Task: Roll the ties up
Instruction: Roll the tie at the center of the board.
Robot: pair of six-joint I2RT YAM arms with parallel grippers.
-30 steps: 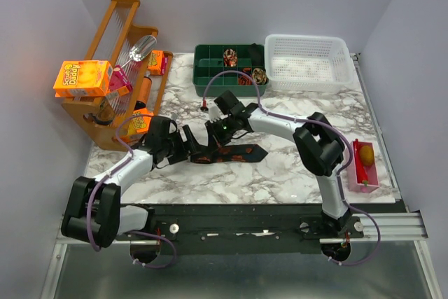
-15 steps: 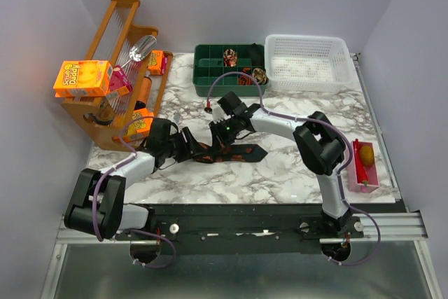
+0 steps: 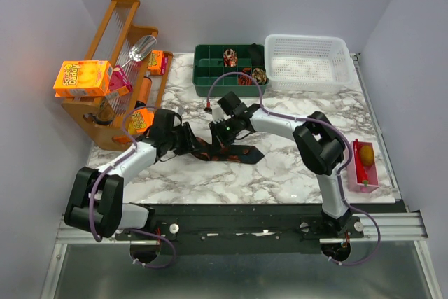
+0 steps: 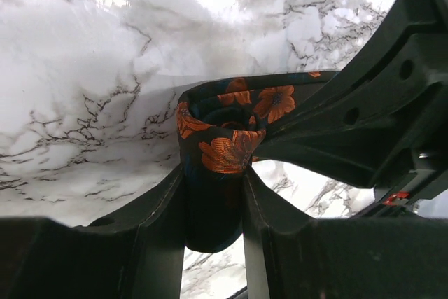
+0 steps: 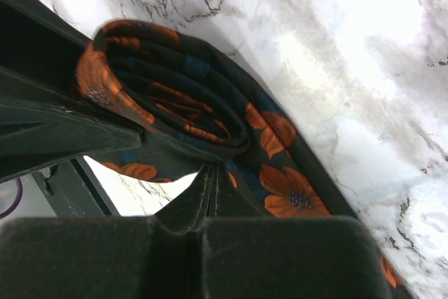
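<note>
A white-and-grey marble surface [image 3: 294, 173] carries a wooden rack [image 3: 124, 5] at ten o'clock, with an orange box [image 3: 82, 78] perched on it. A green compartment tray [image 3: 210, 68] sits at twelve o'clock, a white basket [image 3: 306, 38] just beside it at one o'clock. A pink tray [image 3: 355, 173] lies at three o'clock.

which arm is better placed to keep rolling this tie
Left, likely: the left gripper straddles the coiled end of the tie, fingers on both sides. The right gripper only pinches the strip beside the coil.

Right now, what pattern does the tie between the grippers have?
The tie is dark navy with orange flowers; the right wrist view shows it best.
</note>
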